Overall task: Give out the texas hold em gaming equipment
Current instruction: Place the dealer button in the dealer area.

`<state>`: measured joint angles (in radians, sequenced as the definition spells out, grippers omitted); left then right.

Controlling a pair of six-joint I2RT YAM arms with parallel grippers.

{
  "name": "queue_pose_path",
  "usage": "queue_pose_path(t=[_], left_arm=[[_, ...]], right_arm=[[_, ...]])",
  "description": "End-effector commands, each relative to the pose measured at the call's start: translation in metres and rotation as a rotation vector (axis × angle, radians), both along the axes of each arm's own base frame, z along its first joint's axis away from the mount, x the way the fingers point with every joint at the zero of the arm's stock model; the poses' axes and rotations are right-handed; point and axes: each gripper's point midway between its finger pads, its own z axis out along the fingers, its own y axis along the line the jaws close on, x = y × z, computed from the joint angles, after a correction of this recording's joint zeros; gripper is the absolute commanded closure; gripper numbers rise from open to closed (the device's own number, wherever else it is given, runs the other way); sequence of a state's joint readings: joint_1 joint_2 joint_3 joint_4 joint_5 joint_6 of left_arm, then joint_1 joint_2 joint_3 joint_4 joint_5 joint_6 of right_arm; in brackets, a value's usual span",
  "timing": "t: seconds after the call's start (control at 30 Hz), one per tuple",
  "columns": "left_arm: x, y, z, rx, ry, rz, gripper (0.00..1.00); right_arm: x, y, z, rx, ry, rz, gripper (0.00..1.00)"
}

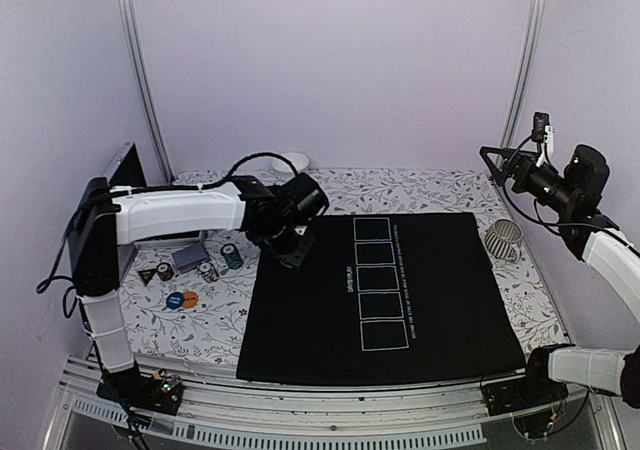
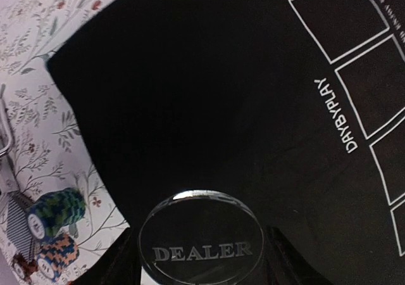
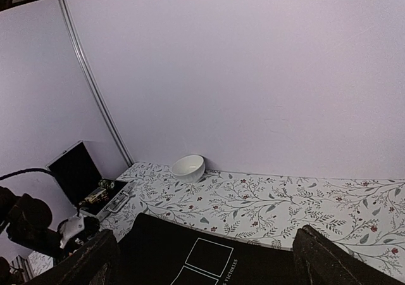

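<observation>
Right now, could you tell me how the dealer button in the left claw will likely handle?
The clear DEALER button looks rigid and glossy, probably slippery. Round, gripped by its rim in the left claw, it may roll.

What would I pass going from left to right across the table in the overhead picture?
blue disc → orange disc → green chip stack → left hand, gripping a clear DEALER button → white rectangles → wire cup
</observation>
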<state>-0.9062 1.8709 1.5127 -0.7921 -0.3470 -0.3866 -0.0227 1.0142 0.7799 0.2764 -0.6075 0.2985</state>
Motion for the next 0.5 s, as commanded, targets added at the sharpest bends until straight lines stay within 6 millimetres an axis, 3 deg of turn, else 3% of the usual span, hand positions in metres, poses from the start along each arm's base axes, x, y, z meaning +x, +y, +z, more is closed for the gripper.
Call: queue_pose_path(t=[0.0, 0.23, 0.33, 0.47], left_arm=[[-0.004, -0.030, -0.022, 0.047, 0.055, -0.170, 0.64], [-0.012, -0.036, -0.081, 0.122, 0.163, -0.260, 0.63], [-0.017, -0.037, -0.094, 0.131, 0.197, -0.277, 0.59], [-0.021, -0.041, -0.095, 0.118, 0.217, -0.298, 0.50]], right_arm=[[-0.006, -0.001, 0.021, -0.012, -0.048, -0.007, 0.02], [-0.003, -0.001, 0.015, -0.012, -0.030, -0.005, 0.02], [-0.002, -0.001, 0.015, -0.011, -0.028, -0.007, 0.03], [-0.002, -0.002, 0.015, -0.014, -0.030, -0.010, 0.02]])
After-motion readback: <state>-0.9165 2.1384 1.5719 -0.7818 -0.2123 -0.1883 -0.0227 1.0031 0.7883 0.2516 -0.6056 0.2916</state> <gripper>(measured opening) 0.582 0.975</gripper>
